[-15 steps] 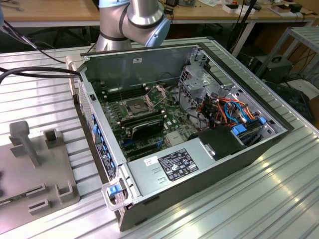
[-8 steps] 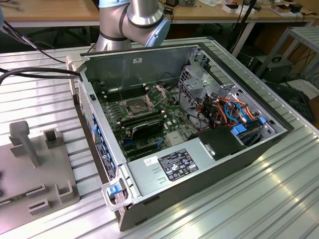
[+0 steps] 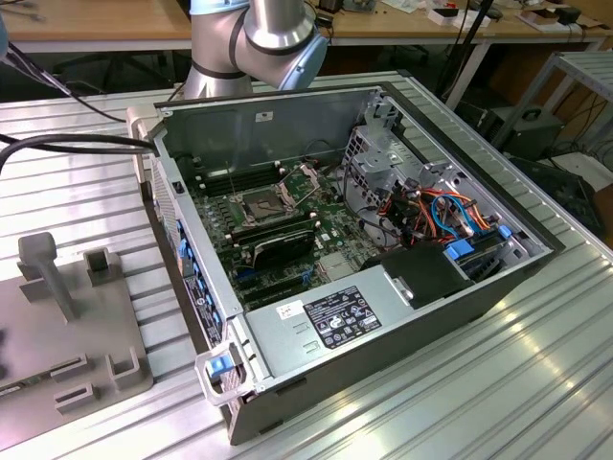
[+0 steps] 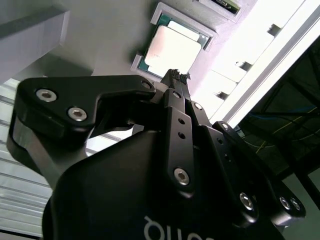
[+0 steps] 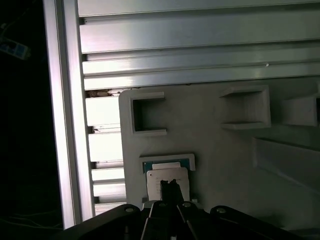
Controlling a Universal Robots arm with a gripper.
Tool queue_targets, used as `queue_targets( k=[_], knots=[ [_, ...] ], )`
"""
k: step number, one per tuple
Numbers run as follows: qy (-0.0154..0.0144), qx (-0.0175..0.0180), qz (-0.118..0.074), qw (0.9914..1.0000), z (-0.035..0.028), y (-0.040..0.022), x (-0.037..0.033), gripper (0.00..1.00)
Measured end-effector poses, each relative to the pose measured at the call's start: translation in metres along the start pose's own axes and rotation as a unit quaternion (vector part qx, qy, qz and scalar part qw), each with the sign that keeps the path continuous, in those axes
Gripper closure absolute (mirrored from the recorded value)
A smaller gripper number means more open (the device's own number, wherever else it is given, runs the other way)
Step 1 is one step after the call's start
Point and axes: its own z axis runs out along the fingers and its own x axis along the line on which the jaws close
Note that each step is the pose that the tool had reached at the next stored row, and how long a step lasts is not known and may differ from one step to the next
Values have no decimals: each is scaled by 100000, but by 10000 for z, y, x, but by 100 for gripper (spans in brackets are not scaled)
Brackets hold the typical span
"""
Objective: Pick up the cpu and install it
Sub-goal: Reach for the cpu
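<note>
The cpu lies flat, grey lid up with its green board edge showing, in a shallow square framed pocket near one edge of the grey fixture plate. The gripper hangs right over that pocket. Its two black fingers are pressed together into a single narrow point with nothing clamped between them, and in both wrist views the point falls over the cpu's lid close to one side. The tips do not touch the lid. Further in on the plate are a raised U-shaped bracket and a square walled recess. The plate rests on a ribbed aluminium table. In the exterior view an open computer case stands just beside the plate, on the exterior view's right of it, with the motherboard's metal-framed socket uncovered inside.
</note>
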Motion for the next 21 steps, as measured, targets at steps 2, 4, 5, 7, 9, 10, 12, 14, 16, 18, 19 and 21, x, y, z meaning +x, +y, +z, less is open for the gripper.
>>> queue_targets(
  k=[2,4,5,7,9,10,12,14,16,18,19,21],
  knots=[
    [-2,-1,-2,100000,14,-10,-1,89],
    [6,2,2,100000,36,-23,-2,89],
    [10,8,2,100000,42,-27,-3,89],
    [23,22,8,100000,61,-34,-7,89],
    [11,14,0,100000,63,-35,-8,89],
    [11,16,-1,100000,64,-35,-8,89],
    [10,12,1,100000,71,-35,-8,89],
    [17,17,-2,100000,72,-35,-8,89],
    [8,13,2,100000,79,-34,-8,89],
    [7,22,-2,100000,87,-35,-9,89],
    [11,23,-10,100000,92,-34,-8,89],
    [9,23,-28,100000,103,-35,-8,89]
  ],
)
